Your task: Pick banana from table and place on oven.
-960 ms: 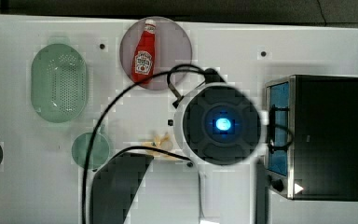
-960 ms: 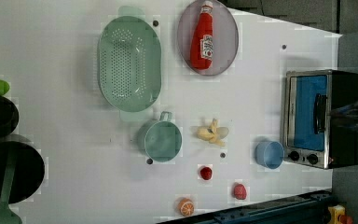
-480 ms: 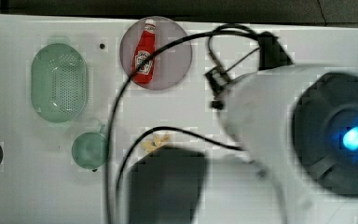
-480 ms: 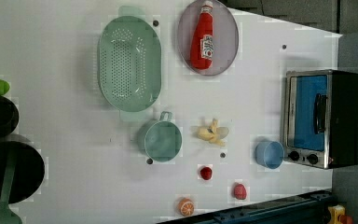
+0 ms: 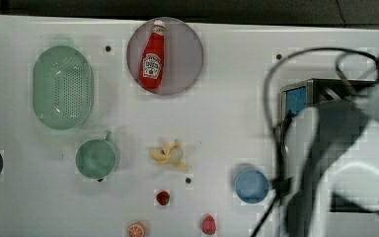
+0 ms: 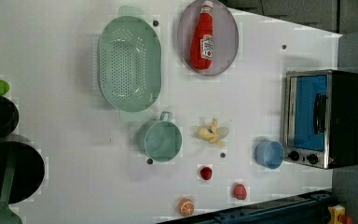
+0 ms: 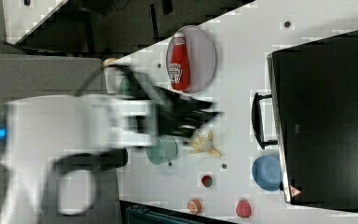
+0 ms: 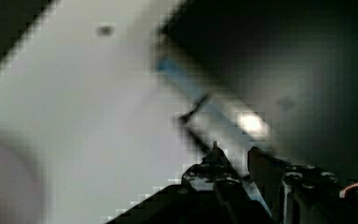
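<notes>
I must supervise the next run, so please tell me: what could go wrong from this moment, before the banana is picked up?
1. The banana lies on the table between the green mug and a small strawberry; an imprecise descent may bump the mug.
2. Its peel strips are splayed, so the gripper, whose fingers stand close together, may catch only a strip and drop it.
3. The oven top looks flat and dark; the banana could slide off.

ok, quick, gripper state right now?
Gripper: fingers close together with a narrow gap, nothing between them. The banana lies loose on the table.
</notes>
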Tool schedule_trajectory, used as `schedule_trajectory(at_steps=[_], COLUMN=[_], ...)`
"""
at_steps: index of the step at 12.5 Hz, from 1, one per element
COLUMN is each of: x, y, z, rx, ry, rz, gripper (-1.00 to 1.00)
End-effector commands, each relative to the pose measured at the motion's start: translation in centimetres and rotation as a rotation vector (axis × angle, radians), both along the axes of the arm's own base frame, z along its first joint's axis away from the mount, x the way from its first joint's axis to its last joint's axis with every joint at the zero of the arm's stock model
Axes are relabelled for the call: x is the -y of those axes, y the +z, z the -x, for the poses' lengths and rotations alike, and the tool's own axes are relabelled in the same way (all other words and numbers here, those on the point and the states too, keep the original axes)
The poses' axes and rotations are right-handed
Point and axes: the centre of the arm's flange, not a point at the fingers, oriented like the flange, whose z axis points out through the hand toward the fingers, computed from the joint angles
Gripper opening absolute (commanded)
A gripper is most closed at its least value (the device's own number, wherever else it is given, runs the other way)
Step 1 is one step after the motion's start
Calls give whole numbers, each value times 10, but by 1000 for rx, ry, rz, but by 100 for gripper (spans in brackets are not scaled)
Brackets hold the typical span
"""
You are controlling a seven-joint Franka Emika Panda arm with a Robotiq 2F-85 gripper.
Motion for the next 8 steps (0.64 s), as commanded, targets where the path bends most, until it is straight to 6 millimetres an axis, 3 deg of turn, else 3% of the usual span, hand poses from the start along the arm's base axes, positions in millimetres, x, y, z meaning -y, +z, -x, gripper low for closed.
schedule_trajectory(at_steps=[1, 4, 8], x=[77, 97, 99], y=[-8, -44, -57], z=[40, 45, 38], rx=[-8, -62, -63], ry=[158, 138, 138], rz=[15, -15, -1], gripper=[-58, -53, 34])
